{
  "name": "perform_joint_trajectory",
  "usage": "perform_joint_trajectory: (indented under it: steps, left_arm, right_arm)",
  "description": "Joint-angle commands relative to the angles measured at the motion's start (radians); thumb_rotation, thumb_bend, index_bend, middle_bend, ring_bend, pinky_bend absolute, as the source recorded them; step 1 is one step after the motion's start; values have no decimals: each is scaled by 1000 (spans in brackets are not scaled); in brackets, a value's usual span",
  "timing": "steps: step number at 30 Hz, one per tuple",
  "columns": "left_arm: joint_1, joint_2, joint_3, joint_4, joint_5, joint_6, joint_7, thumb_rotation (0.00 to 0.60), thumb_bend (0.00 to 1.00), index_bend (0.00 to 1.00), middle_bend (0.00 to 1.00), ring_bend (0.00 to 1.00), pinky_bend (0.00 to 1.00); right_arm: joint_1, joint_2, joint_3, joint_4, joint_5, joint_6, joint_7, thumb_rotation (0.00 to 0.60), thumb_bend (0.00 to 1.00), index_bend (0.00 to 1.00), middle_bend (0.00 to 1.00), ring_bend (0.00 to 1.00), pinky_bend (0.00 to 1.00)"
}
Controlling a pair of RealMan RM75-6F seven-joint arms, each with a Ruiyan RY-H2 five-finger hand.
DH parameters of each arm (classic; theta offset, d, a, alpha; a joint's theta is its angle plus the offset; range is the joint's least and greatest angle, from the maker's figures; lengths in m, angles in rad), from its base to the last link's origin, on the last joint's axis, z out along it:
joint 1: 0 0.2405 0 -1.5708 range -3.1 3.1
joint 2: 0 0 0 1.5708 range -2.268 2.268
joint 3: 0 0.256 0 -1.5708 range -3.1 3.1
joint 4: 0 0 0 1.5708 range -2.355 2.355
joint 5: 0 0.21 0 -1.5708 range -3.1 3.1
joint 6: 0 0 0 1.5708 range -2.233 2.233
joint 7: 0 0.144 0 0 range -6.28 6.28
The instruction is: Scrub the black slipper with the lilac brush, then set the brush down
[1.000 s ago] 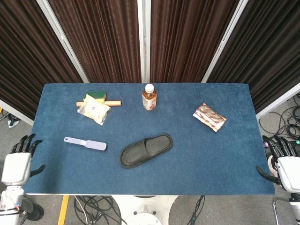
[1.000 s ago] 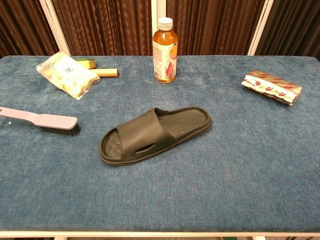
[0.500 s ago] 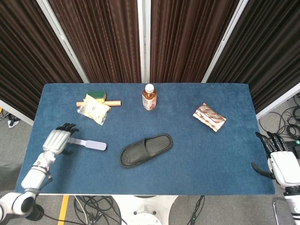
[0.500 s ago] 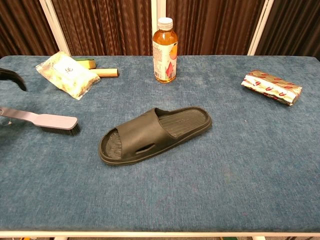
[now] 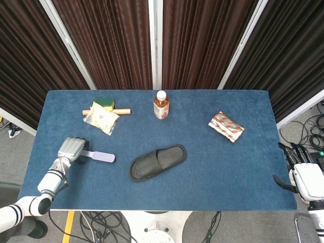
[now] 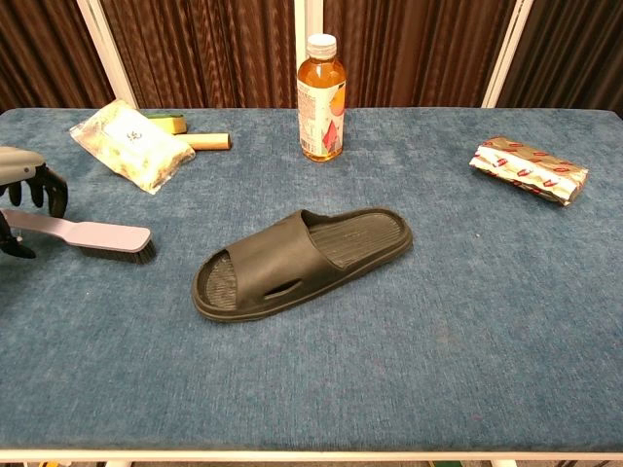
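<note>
The black slipper (image 5: 158,162) (image 6: 302,261) lies near the middle of the blue table (image 5: 212,172), toe end toward the front left. To its left the lilac brush (image 5: 99,156) (image 6: 92,235) rests flat on the cloth, bristles down. My left hand (image 5: 72,148) (image 6: 21,180) is over the end of the brush handle. Its fingers curve above the handle and its thumb sits below, with a gap still showing in the chest view. My right hand (image 5: 305,174) hangs off the table's right edge, fingers apart and empty.
An orange drink bottle (image 5: 161,105) (image 6: 320,97) stands at the back centre. A white packet (image 5: 101,119) (image 6: 131,144), a green-yellow sponge (image 5: 104,104) and a wooden stick (image 5: 121,111) lie at the back left. A red-patterned snack pack (image 5: 226,126) (image 6: 530,169) lies at the right.
My left hand has come from off the table's left edge onto the brush handle and has curled its fingers over it. The brush and slipper have not moved.
</note>
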Motion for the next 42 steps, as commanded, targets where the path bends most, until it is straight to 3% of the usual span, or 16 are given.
perform_joint_trajectory:
  steps: [1, 12, 19, 31, 38, 42]
  left_arm:
    - [-4, -9, 8, 10, -18, 10, 10, 600, 70, 571, 531, 402, 420]
    - [-27, -16, 29, 23, -80, -13, 32, 600, 70, 574, 552, 416, 441]
    - [-38, -17, 46, 22, -100, -33, 27, 600, 99, 640, 629, 506, 526]
    - [-56, -16, 54, 26, -107, -59, -18, 600, 293, 834, 863, 727, 711]
    - [-57, -20, 41, 38, -85, -49, -76, 600, 547, 976, 991, 842, 885]
    - [-44, -38, 30, 68, -21, -35, -173, 600, 604, 1000, 1000, 936, 1000]
  right_arm:
    - [-1, 0, -1, -1, 0, 0, 0, 600, 153, 0, 142, 0, 15]
    - [-4, 0, -4, -7, 4, -1, -6, 600, 153, 0, 142, 0, 16]
    - [-11, 1, -6, -9, 11, 1, -4, 600, 153, 0, 143, 0, 15]
    - [-25, 9, -3, -18, 16, 21, -1, 600, 153, 0, 144, 0, 16]
    - [-26, 10, -6, -20, 16, 13, -1, 600, 153, 0, 145, 0, 15]
    - [-23, 8, -7, -21, 13, 7, -5, 600, 153, 0, 145, 0, 16]
